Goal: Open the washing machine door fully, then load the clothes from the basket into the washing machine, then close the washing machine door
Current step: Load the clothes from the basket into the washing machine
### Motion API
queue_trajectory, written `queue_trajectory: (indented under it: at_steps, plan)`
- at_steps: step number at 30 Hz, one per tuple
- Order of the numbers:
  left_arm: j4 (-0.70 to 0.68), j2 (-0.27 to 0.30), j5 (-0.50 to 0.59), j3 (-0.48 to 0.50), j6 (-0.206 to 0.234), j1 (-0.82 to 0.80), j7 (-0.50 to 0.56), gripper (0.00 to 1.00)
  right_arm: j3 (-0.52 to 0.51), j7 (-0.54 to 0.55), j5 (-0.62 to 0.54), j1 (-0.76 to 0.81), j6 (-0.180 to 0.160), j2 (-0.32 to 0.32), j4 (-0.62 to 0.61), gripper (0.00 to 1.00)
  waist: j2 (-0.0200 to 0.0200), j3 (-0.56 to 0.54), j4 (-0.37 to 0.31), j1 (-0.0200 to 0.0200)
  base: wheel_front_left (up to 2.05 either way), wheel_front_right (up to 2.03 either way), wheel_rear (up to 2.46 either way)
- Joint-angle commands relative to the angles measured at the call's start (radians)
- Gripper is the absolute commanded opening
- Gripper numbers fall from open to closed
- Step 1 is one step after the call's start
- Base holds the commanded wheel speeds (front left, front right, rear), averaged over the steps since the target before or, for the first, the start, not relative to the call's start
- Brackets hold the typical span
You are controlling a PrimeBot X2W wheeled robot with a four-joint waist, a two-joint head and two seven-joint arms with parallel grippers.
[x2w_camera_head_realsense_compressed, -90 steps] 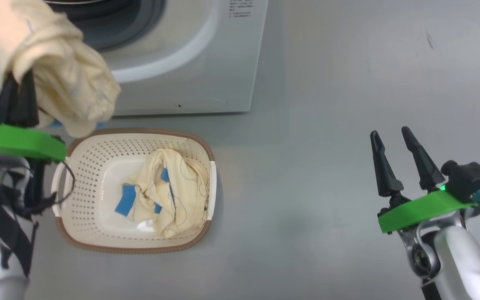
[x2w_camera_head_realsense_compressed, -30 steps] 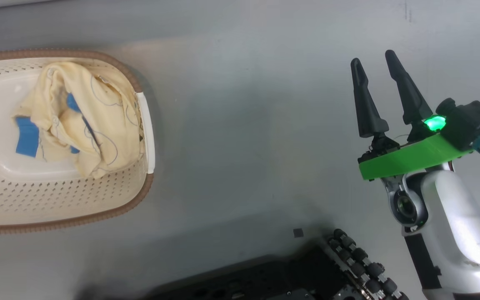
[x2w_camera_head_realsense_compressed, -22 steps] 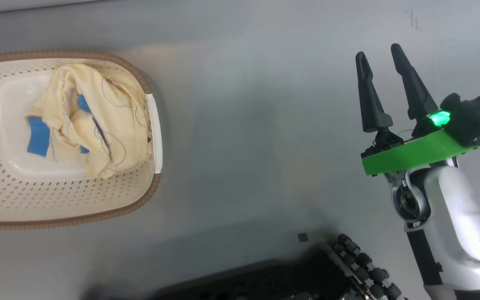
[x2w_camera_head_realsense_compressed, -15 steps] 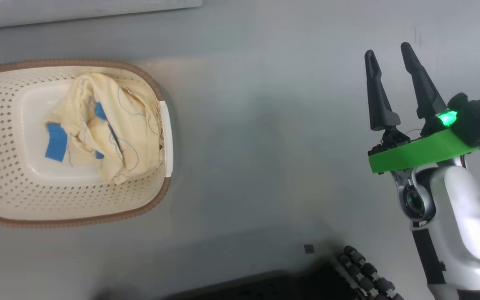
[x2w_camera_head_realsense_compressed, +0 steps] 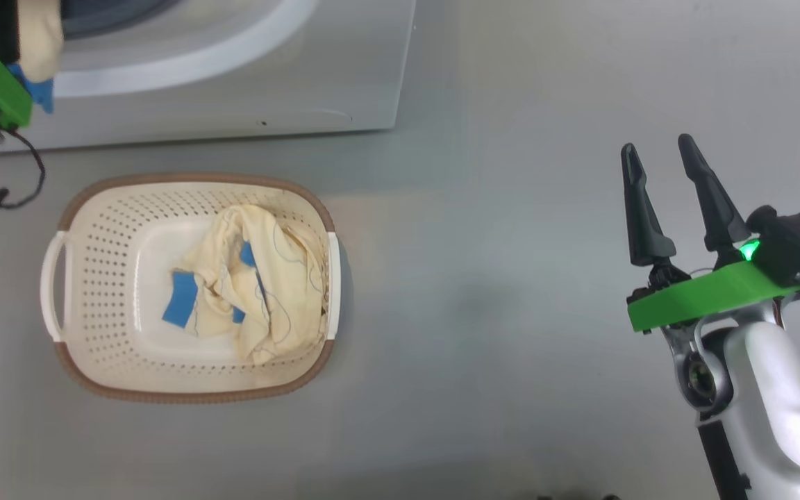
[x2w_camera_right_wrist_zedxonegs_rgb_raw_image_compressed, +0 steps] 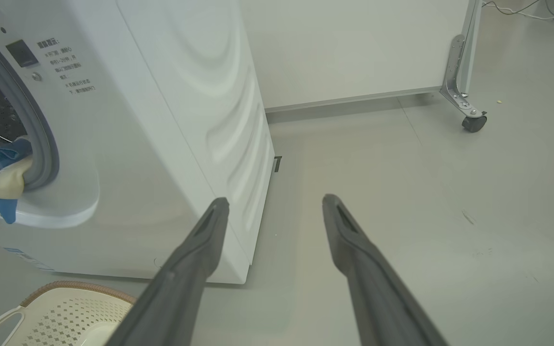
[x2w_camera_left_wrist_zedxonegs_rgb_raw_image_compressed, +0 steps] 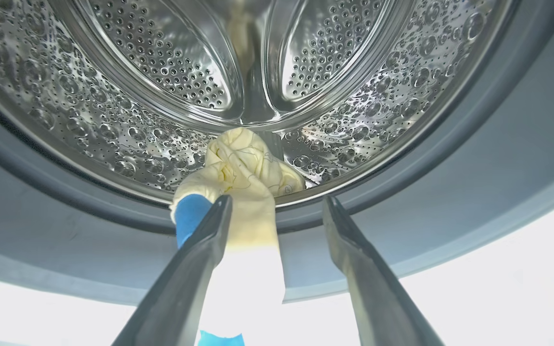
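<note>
**A:** Left gripper (x2w_camera_left_wrist_zedxonegs_rgb_raw_image_compressed: 277, 199) status?

**B:** Released. Its fingers are spread wide at the mouth of the washing machine (x2w_camera_head_realsense_compressed: 233, 83), with nothing clamped between them.

**A:** Where is the draped garment (x2w_camera_left_wrist_zedxonegs_rgb_raw_image_compressed: 243, 163)?

**B:** Half in. The bunched cream end sits on the lower wall of the steel drum (x2w_camera_left_wrist_zedxonegs_rgb_raw_image_compressed: 171, 62), just inside. The rest hangs out over the grey gasket (x2w_camera_left_wrist_zedxonegs_rgb_raw_image_compressed: 450, 144) and down the white front. In the left wrist view it runs along the inner side of the finger on the left. I can't tell whether they touch. The other finger is apart from it.

**A:** Does the right wrist view show it too?

**B:** Yes. It shows cream fabric with a blue tip, hanging from the lower edge of the opening.

**A:** And the basket (x2w_camera_head_realsense_compressed: 192, 397)?

**B:** It's on the grey floor (x2w_camera_head_realsense_compressed: 497, 278), just in front of the machine and upright. The basket garment (x2w_camera_head_realsense_compressed: 261, 285) is crumpled against the wall on the robot's right. It's cream with thin dark lines and blue patches. The rest of the basket's floor is bare.

**A:** Right gripper (x2w_camera_head_realsense_compressed: 655, 146)?

**B:** Also released and holding nothing. It hovers over bare floor, well apart from the basket, with its fingers pointing past the machine's side panel. A caster (x2w_camera_right_wrist_zedxonegs_rgb_raw_image_compressed: 474, 122) on a metal leg shows at the far wall.
</note>
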Motion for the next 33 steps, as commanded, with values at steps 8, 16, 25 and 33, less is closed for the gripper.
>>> queue_trajectory:
  at_steps: [8,16,25,33]
  plan:
    - [-0.093,0.066,-0.041,0.006,0.001,0.198,-0.046,1.0,-0.001,-0.01,0.008,0.102,0.0,-0.031,-0.024,1.0,-0.0001,-0.239,0.049,0.0001,0.0,0.0,0.0]
    - [-0.291,0.081,-0.033,0.135,0.063,0.463,-0.052,1.0,-0.011,-0.01,0.024,0.186,0.0,-0.043,-0.042,1.0,-0.0001,-0.371,0.063,0.0001,0.0,0.0,0.0]
    - [-0.58,0.078,0.063,0.302,0.208,0.808,-0.053,1.0,-0.015,-0.01,0.037,0.255,0.0,-0.031,-0.05,1.0,-0.0001,-0.459,0.068,0.0001,0.0,0.0,0.0]
    - [-0.81,0.053,0.242,0.383,0.206,1.038,-0.053,1.0,-0.033,-0.01,0.036,0.314,0.0,-0.022,-0.062,1.0,-0.0001,-0.51,0.073,0.0001,0.0,0.0,0.0]
